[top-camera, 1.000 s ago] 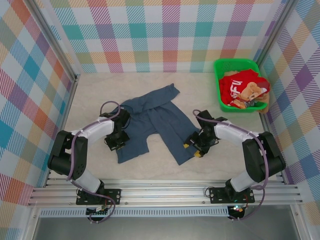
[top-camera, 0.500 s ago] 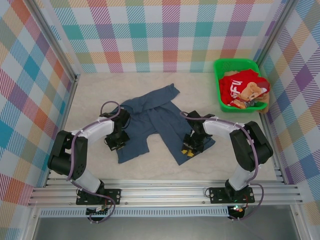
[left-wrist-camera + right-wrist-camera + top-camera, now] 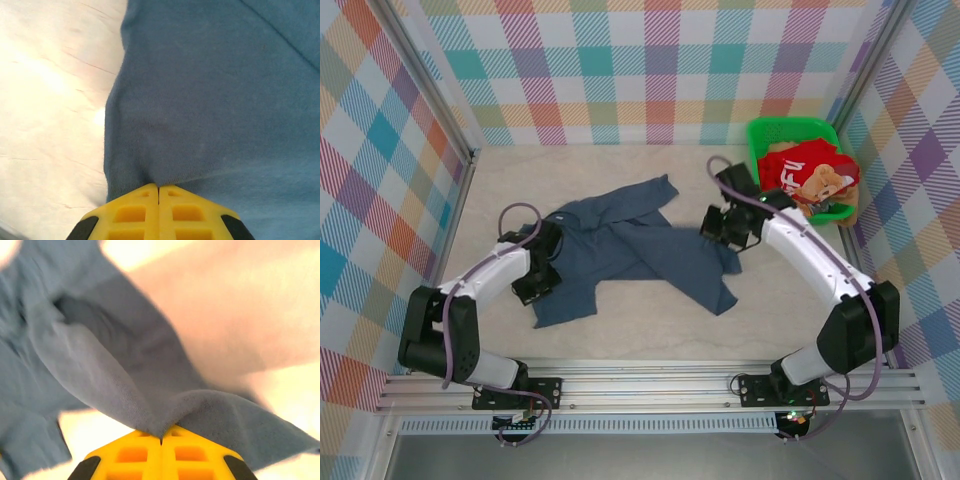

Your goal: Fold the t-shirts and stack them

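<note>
blue t-shirt [image 3: 665, 255], just one, in left claw [image 3: 159, 190] and right claw [image 3: 161, 437]

right claw [image 3: 718, 224]: moved up-right, dragging blue t-shirt [image 3: 660, 255] wider | left claw [image 3: 530, 284]: shifted left

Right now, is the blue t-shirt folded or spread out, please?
Not folded: the blue t-shirt lies rumpled and loosely spread, its edges pinched by the left gripper and the right gripper.
</note>
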